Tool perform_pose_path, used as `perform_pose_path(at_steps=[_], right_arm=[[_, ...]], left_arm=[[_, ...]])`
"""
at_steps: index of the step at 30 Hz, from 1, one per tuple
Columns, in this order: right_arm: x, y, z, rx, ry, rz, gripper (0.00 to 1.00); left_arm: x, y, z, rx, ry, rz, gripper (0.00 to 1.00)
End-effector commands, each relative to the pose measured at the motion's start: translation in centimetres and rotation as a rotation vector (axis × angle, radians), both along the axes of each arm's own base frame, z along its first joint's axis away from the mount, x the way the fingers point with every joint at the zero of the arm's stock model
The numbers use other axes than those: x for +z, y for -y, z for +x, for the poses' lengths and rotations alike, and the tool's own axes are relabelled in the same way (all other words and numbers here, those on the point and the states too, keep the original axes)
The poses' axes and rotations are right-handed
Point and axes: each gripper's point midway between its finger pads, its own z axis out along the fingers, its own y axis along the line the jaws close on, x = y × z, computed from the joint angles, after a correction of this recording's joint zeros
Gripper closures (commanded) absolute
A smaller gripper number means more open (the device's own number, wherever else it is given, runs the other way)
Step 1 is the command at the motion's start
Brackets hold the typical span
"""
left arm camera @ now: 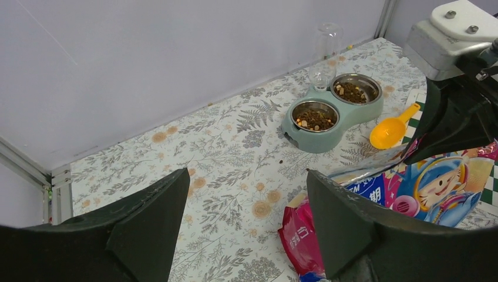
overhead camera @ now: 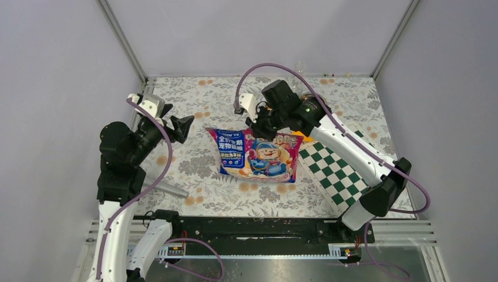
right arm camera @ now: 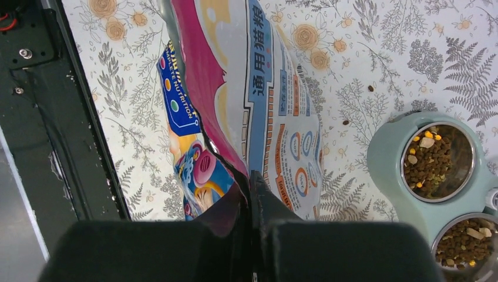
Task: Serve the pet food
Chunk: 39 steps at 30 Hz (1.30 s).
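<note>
Kibble [left arm camera: 315, 119] is seen in twin-bowl feeder [left arm camera: 343, 123]; pet-food bag [right arm camera: 282, 106] edge is pinched by R gripper [right arm camera: 252, 182]; L gripper [left arm camera: 246, 179] is spread, empty; next: bag prob to be set aside w/o spilling

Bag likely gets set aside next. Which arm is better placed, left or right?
Right, probably. The right fingers are shut on the bag at its edge. The left fingers are open and hang beside the bag without touching it.

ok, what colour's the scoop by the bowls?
Orange. The scoop lies beside the pale green feeder; it shows best in the left wrist view.
</note>
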Motion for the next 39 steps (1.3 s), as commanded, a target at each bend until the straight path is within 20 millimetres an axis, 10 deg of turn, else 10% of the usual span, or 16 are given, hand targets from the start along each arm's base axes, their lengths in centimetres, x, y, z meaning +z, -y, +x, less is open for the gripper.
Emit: perform_pose_path(at_steps=[1,7,15,24,27,30,35,39], right_arm=[[5.2,-4.1,0.2,-0.012,0.091,0.181,1.00],[13.3,-9.7,0.2,-0.105,0.162,0.421,1.00],[21.0,-13.4,5.3,-0.355,0.281,0.632,1.00],[21.1,-15.4,9.7,-0.540,0.344,0.730,1.00],[18.2,-15.9,10.0,-0.534,0.330,0.653,0.58],[16.5,-14.8,9.7,-0.539,0.332,0.570,0.34],[18.0,-10.0,9.5,-0.627,0.419,0.509,0.29],[19.1,-4.8,8.5,-0.712,0.478,0.460,0.29]], left_arm=[[2.6,-1.5,0.0,0.100,0.080,-0.053,0.25],[4.5,-8.3,-0.1,0.522,0.068,-0.322,0.25],[2.9,-8.4,-2.5,0.535,0.001,-0.371,0.26],[2.4,-9.9,-4.2,0.618,-0.019,-0.387,0.24],[2.4,-10.3,-4.2,0.639,-0.016,-0.403,0.21],[1.8,-10.6,-3.8,0.666,-0.027,-0.422,0.16],[-1.3,-14.2,-3.4,0.892,-0.041,-0.418,0.01],[-1.6,-10.4,-3.5,0.664,-0.087,-0.318,0.01]])
